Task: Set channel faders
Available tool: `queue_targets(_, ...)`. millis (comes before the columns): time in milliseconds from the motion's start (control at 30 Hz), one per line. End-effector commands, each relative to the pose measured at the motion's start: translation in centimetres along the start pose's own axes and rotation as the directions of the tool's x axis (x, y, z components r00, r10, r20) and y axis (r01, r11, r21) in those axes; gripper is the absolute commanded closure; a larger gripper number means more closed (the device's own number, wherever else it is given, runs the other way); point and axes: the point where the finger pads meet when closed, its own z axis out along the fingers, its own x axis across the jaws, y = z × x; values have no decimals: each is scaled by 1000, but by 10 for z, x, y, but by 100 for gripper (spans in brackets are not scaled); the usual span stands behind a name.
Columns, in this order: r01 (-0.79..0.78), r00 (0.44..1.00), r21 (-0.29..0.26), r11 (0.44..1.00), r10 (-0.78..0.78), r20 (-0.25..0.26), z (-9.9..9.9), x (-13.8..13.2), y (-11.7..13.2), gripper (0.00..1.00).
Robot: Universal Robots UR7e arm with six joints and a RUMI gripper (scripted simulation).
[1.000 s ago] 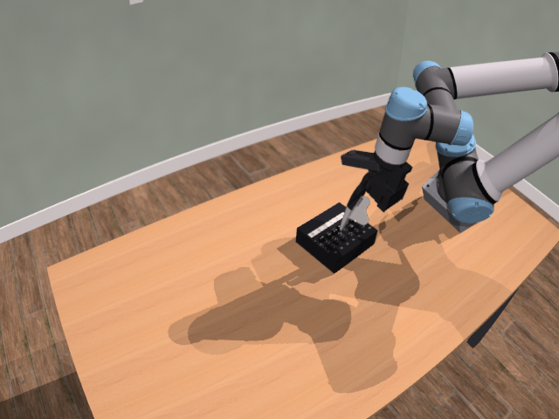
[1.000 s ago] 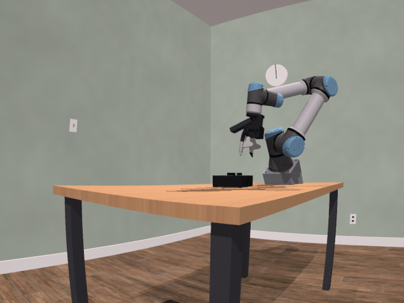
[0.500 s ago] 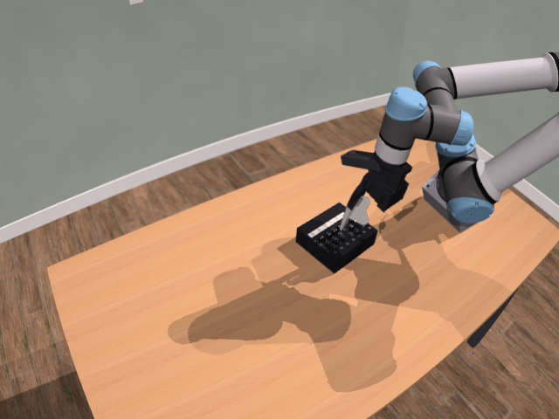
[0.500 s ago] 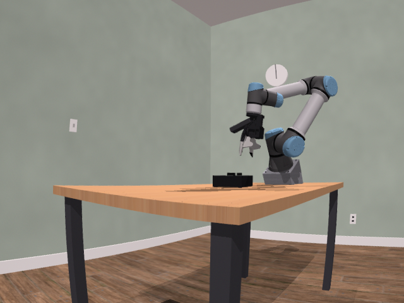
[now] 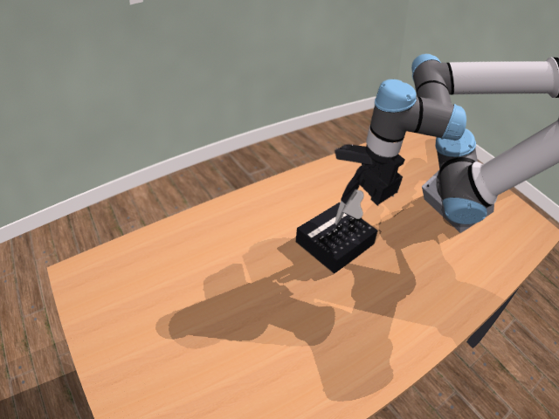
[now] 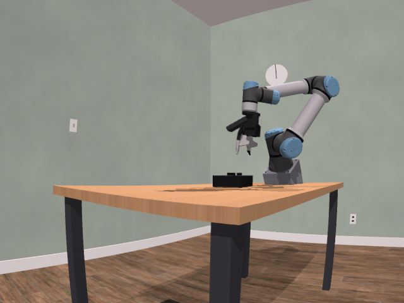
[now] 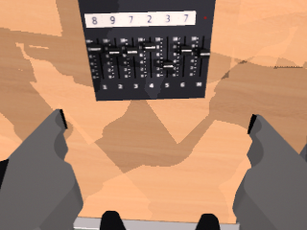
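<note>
The black lighting desk (image 5: 336, 243) (image 6: 232, 180) (image 7: 144, 94) lies on the wooden table (image 5: 180, 271) (image 6: 163, 196) in front of the arm's base. In the wrist view a white tape (image 7: 140, 19) along its top reads 8, 9, 7, 2, 3, 7. Below it stand six channel faders and a master fader (image 7: 204, 54) at the right. The knobs of channel 1 (image 7: 94, 49), 2 (image 7: 114, 52), 3 (image 7: 131, 51), 4 (image 7: 150, 47) and 6 (image 7: 186, 50) sit high; channel 5 (image 7: 168, 65) sits lower. My gripper (image 5: 349, 207) (image 6: 243, 146) (image 7: 157, 113) is open and empty, well above the desk.
The arm's grey base (image 5: 433, 194) (image 6: 282, 176) is bolted to the table just behind the desk. The table's edges lie far from the desk on the other sides.
</note>
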Motion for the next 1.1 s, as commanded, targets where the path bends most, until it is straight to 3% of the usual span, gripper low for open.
queue_targets(0,-28,1000,-56,998,27,-5,-12,-3,-21,0)
queue_targets(433,-80,996,-105,991,83,21,-33,-11,-48,0)
queue_targets(1067,-82,996,-107,991,85,23,-34,-11,-49,0)
